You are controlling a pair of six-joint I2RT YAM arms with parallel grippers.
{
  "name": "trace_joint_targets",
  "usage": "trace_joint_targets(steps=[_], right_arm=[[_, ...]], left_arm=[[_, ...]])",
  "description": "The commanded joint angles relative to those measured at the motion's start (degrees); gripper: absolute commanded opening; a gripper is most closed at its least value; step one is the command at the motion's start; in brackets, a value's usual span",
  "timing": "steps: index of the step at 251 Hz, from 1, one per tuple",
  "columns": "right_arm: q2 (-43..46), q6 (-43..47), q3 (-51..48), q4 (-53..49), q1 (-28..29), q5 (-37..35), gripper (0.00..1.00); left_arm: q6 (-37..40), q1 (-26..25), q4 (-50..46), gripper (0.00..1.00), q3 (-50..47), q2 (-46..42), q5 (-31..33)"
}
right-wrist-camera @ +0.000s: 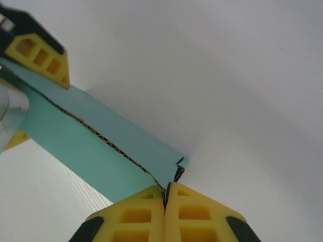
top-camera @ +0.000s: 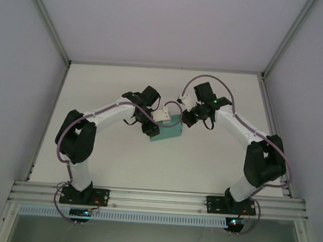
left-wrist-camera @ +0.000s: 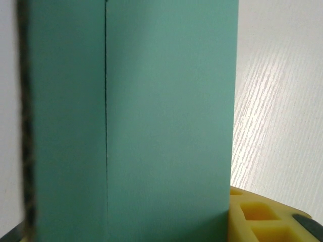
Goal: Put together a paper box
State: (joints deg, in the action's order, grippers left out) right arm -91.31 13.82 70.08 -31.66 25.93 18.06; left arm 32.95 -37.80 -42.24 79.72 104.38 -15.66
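Right gripper [right-wrist-camera: 165,190] pinches the paper box [right-wrist-camera: 70,140], its far end cut off.

We hold our left arm [top-camera: 103,116] and right arm [top-camera: 244,129] bent at the elbows, reaching inward so the wrists nearly meet over mid-table. Our left gripper [top-camera: 151,128] clamps the paper box [top-camera: 170,134] across its width, a yellow finger [left-wrist-camera: 257,217] on each face. Our right gripper [right-wrist-camera: 165,194] faces it, its yellow fingers [right-wrist-camera: 197,212] pressed flat together, nipping the box's end edge at the tips
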Motion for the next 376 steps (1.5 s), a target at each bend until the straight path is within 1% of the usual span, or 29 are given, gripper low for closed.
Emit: trace_joint_targets(steps=[1,15,32,60,69,89,111,150,162,177,213,222,233,245,258,262,264,295,321,340,369,376], right_arm=[[3.9,-15.7,-5.5,7.4,3.5,-2.6,0.00],[5.7,-20.0,-7.4,10.4,3.9,-2.8,0.00],[7.1,-23.0,-8.9,12.1,4.2,-2.9,0.00],[8.4,-23.6,-13.2,15.8,4.6,-2.6,0.00],[8.5,-25.8,-14.9,17.1,4.3,-1.6,0.00],[8.7,-26.6,-18.7,20.1,3.8,-2.1,0.00],[9.8,-24.7,-23.1,25.1,4.5,-4.7,0.00],[12.7,-18.1,-31.2,33.4,6.4,-7.0,0.00],[13.0,-17.8,-32.0,34.0,6.8,-9.2,0.00],[13.1,-16.4,-32.7,34.5,7.1,-9.7,0.00],[13.3,-16.4,-33.0,35.7,9.0,-13.0,0.00],[13.5,-17.1,-32.9,35.4,9.1,-14.1,0.00],[13.7,-18.3,-32.6,34.9,9.3,-15.8,0.00],[14.0,-19.6,-32.1,33.7,9.3,-16.7,0.00],[14.3,-21.0,-31.5,32.4,9.4,-17.3,0.00],[14.4,-21.6,-31.3,32.0,9.4,-17.5,0.00],[14.4,-21.9,-31.1,31.9,9.4,-17.5,0.00],[14.4,-23.8,-29.6,29.4,10.3,-17.9,0.00],[13.9,-24.7,-29.2,28.8,10.8,-20.0,0.00],[13.4,-25.6,-29.0,28.4,10.8,-21.1,0.00],[13.0,-26.3,-28.6,28.3,11.1,-20.7,0.00],[12.9,-26.4,-28.4,28.1,11.1,-20.7,0.00]], left_arm=[[-1.2,0.2,3.3,0.40,0.5,2.4,0.2],[-1.5,0.2,2.8,0.40,1.2,3.0,0.6],[-1.9,0.2,2.5,0.40,1.9,3.6,1.1],[-2.3,0.2,2.9,0.40,1.8,3.6,1.0],[-2.4,0.2,3.2,0.40,1.7,3.6,1.0],[-2.9,0.3,3.4,0.40,1.8,3.7,1.3],[-3.3,0.2,3.4,0.41,2.0,3.9,1.5],[-3.7,0.2,3.7,0.43,2.1,3.5,1.8],[-3.8,0.1,3.8,0.44,2.1,3.3,1.7],[-4.0,0.1,3.9,0.47,2.1,3.1,1.7],[-5.3,0.0,3.9,0.50,2.7,2.6,1.6],[-5.3,0.0,3.4,0.53,3.0,2.2,1.0],[-5.6,0.0,4.0,0.64,2.7,1.3,0.8],[-6.3,0.1,4.6,0.73,2.4,-0.1,0.9],[-7.1,0.0,5.2,0.87,1.9,-1.8,1.2],[-7.3,0.0,5.3,0.98,1.7,-2.1,1.3],[-7.4,0.0,5.4,1.00,1.6,-2.5,1.2],[-9.6,-0.2,6.3,0.99,-0.4,-6.3,3.6],[-14.3,-0.6,7.2,1.00,-2.2,-9.4,7.3],[-21.0,-0.6,7.3,1.00,-3.1,-11.5,9.9],[-31.9,-0.5,5.3,1.00,-3.8,-13.8,14.6],[-33.7,-0.5,5.0,0.97,-4.1,-14.2,15.1]])
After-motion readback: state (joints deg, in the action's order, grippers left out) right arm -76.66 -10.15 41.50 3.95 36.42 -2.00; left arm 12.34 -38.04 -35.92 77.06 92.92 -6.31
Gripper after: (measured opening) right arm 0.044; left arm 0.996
